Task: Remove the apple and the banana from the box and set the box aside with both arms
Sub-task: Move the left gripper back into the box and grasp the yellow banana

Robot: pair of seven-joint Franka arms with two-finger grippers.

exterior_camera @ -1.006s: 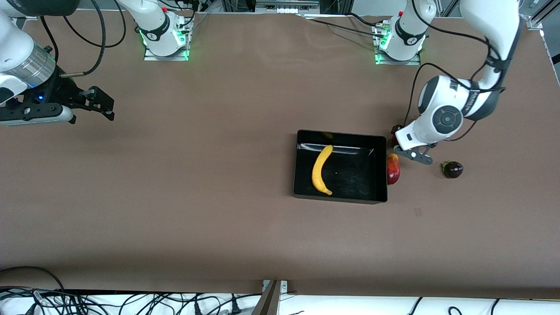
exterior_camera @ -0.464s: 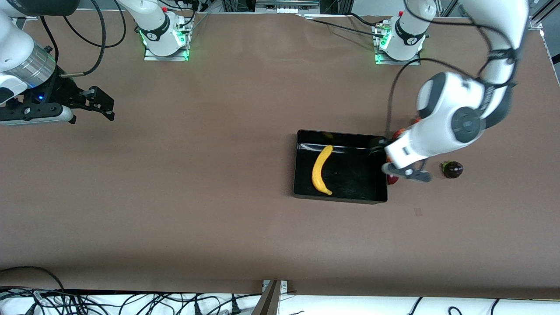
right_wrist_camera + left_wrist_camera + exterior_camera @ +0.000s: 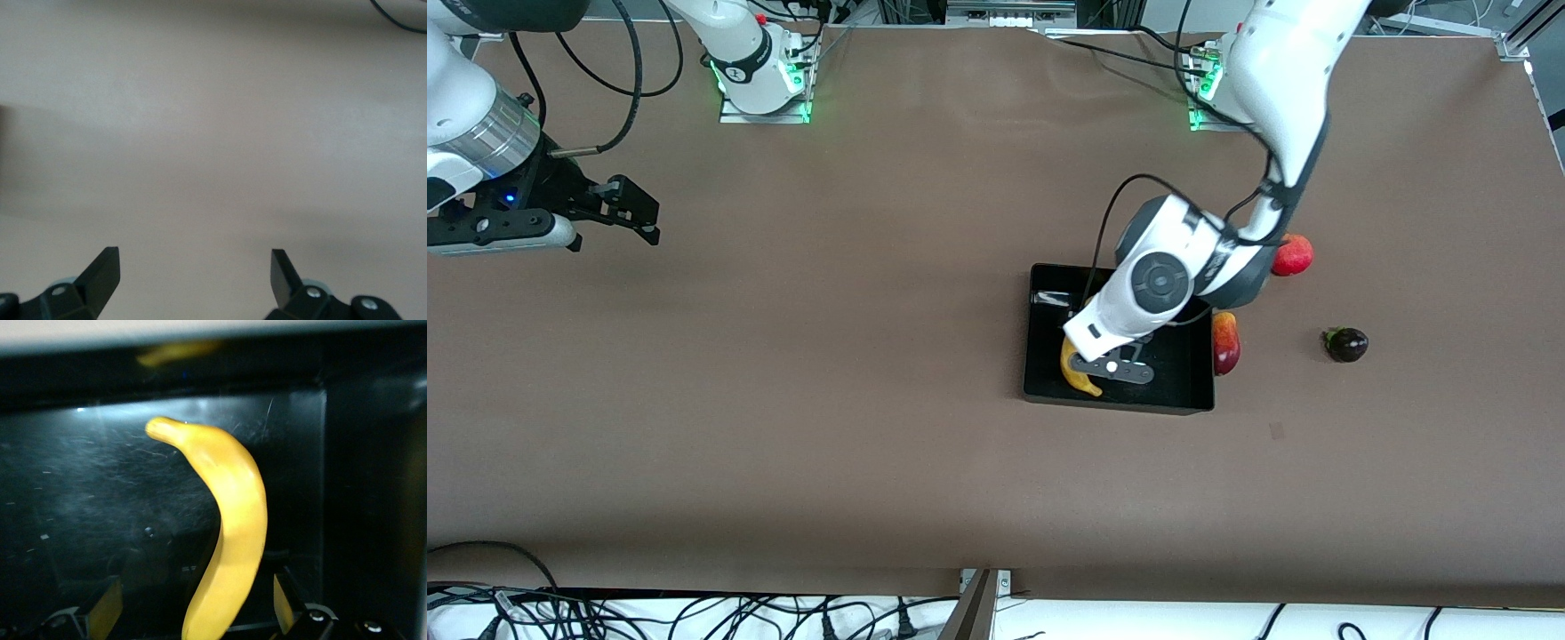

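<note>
The black box (image 3: pixel 1120 404) lies mid-table toward the left arm's end. The yellow banana (image 3: pixel 1078 375) lies in it, partly hidden by the left arm. My left gripper (image 3: pixel 1096 347) is low over the banana inside the box. In the left wrist view it (image 3: pixel 195 587) is open, with the banana (image 3: pixel 233 520) between the fingers (image 3: pixel 105 607), apart from both. A red apple with yellow patches (image 3: pixel 1225 342) lies against the box's outer wall. My right gripper (image 3: pixel 636 213) waits open and empty above bare table at the right arm's end; its wrist view (image 3: pixel 193 267) shows only table and a bit of dark cable.
A second red apple (image 3: pixel 1292 255) lies on the table, farther from the front camera than the first, next to the left arm's elbow. A small dark purple fruit (image 3: pixel 1345 344) lies toward the left arm's end. Cables run along the table's near edge.
My left arm has swung from beside the apples, outside the box, to over the box and the banana. The second red apple has come into view. The right arm has not moved.
</note>
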